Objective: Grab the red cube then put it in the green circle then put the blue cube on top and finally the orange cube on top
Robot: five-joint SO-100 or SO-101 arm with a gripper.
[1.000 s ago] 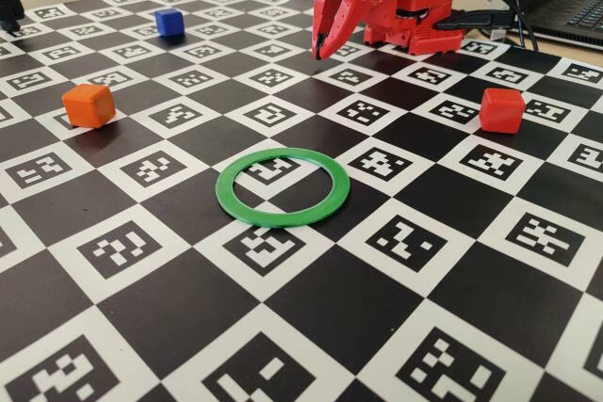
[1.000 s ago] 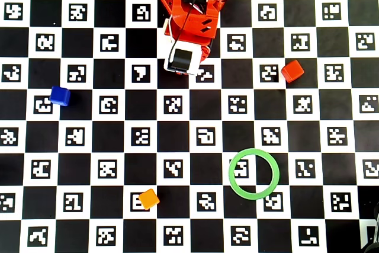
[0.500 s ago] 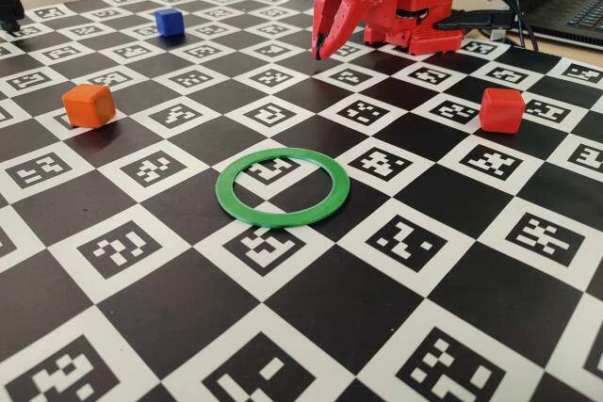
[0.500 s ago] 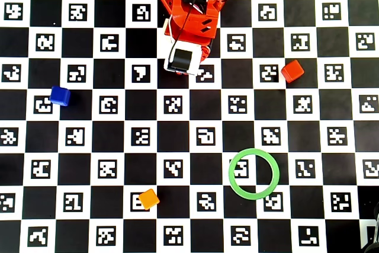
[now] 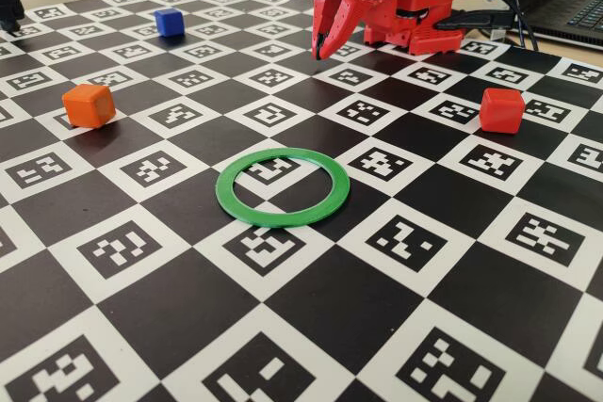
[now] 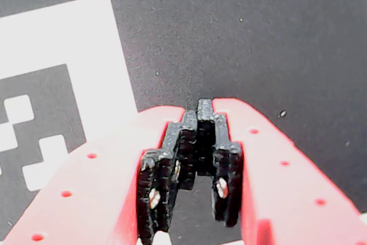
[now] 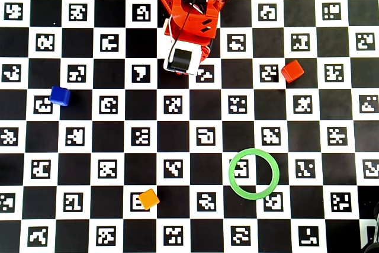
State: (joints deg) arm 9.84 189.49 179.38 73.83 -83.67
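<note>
Nothing has moved in the last second; your tool (image 5: 323, 52) hangs closed and empty; the red cube (image 5: 501, 109) waits untouched, task unstarted.

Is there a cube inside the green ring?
No, in the overhead view the green ring is empty, with only board squares showing inside it.

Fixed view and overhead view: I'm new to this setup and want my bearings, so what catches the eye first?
The red arm's hand hangs at the far edge of the black-and-white marker board, shut and empty. The green circle lies flat and empty near the middle. Three cubes sit apart: the red cube at right, the orange cube at left, the blue cube far left.
</note>
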